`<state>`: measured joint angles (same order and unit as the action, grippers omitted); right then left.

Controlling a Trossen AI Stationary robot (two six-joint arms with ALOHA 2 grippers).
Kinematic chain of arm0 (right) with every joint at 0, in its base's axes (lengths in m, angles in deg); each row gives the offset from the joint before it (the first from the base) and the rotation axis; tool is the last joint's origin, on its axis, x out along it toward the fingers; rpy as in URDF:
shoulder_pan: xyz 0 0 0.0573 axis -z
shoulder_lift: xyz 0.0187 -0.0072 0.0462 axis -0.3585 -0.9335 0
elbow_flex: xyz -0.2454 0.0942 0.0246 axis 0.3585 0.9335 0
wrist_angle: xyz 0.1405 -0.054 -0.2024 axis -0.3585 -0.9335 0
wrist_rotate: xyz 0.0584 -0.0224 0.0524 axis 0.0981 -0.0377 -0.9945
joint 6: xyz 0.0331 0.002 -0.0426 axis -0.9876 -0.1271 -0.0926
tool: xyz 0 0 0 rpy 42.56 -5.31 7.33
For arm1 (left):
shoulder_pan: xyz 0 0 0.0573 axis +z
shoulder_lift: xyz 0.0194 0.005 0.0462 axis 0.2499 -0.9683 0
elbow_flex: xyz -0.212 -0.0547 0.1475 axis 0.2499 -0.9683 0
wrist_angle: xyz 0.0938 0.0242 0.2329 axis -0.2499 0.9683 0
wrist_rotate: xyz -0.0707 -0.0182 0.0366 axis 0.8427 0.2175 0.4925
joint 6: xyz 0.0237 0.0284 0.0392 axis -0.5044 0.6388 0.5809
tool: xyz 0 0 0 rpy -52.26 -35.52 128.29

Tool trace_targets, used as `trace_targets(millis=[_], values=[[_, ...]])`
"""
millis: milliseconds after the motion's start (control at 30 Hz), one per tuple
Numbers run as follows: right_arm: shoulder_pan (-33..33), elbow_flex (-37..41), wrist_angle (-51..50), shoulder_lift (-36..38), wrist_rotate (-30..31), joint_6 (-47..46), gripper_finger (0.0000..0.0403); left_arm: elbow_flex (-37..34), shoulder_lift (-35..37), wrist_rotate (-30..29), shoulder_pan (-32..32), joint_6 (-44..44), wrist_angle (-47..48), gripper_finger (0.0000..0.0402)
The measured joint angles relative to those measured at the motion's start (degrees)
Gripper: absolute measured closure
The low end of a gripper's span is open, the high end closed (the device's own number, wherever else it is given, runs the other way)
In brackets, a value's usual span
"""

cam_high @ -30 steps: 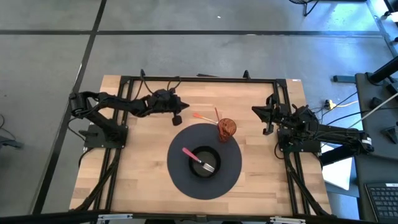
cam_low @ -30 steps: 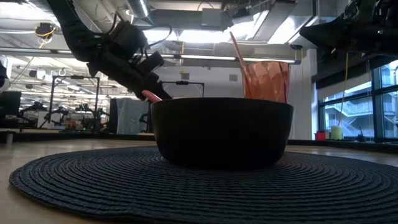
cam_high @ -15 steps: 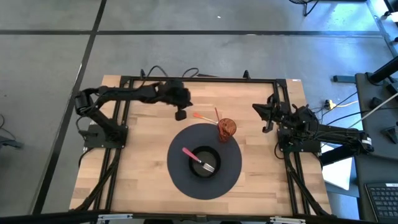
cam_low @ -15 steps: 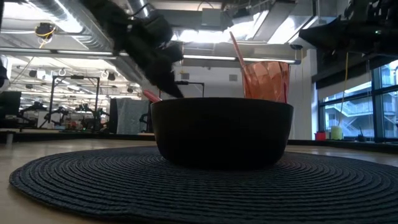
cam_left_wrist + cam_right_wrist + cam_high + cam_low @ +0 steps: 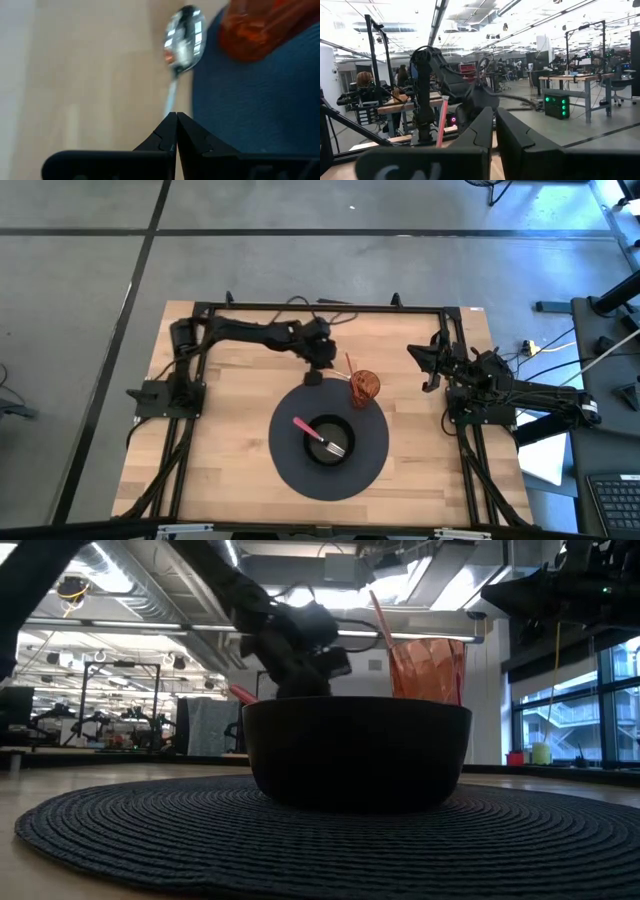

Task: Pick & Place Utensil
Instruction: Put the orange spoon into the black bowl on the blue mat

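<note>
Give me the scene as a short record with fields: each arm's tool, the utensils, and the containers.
left tool: shut, over the spoon, at the mat edge
right tool: waits at the table's right side
fork: pink handle, in the black bowl
orange cup: on the mat, holds a utensil
spoon: lies on the table

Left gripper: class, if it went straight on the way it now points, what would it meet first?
Probably the spoon: the left gripper, fingers shut, lines up with its handle on the table beside the mat. Depth is unclear.
</note>
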<state>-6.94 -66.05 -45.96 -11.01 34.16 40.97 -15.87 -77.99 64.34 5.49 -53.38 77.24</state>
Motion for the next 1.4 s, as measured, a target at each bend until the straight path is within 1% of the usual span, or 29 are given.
trace_targets(millis=[133, 300, 533, 767, 833, 967, 1033, 1167, 1400], values=[[0.0, 0.0, -0.01, 0.0, -0.04, 0.15, 0.0379, 3.92, -2.85, 2.83, -2.18, 0.24, 2.76, 0.0398], [0.0, 0.0, 0.0, 0.0, -0.06, 0.17, 0.0379, 7.54, -4.06, 2.23, -4.68, 2.02, 5.01, 0.0398], [0.0, 0.0, 0.0, 0.0, -0.04, -0.62, 0.0379, 8.04, -5.33, 1.92, -4.47, 2.42, 5.21, 0.0398], [0.0, 0.0, 0.0, -0.02, -0.07, -1.25, 0.0379, 7.98, -8.76, 1.58, -3.15, 1.5, 5.17, 0.0398], [0.0, 0.0, 0.0, -0.01, -0.05, -1.25, 0.0379, 7.93, -9.27, 0.61, -3.28, 1.5, 5.68, 0.0398], [0.0, 0.0, 0.0, -0.01, -0.04, -1.2, 0.0379, 8.0, -9.48, -4.96, -3.65, 1.48, 5.0, 0.0398], [0.0, 0.0, -0.01, 0.0, -0.06, -1.17, 0.0379, 8.0, -9.48, -6.11, -3.47, 0.85, 4.84, 0.0398], [0.0, 0.0, 0.0, 0.0, -0.04, -1.18, 0.0379, 8.02, -9.46, -7.58, -2.44, -0.8, 4.71, 0.0398], [0.0, 0.0, 0.0, -0.01, -0.06, -1.18, 0.0379, 8.12, -9.44, -7.68, -2.19, -0.88, 5.1, 0.0398]])
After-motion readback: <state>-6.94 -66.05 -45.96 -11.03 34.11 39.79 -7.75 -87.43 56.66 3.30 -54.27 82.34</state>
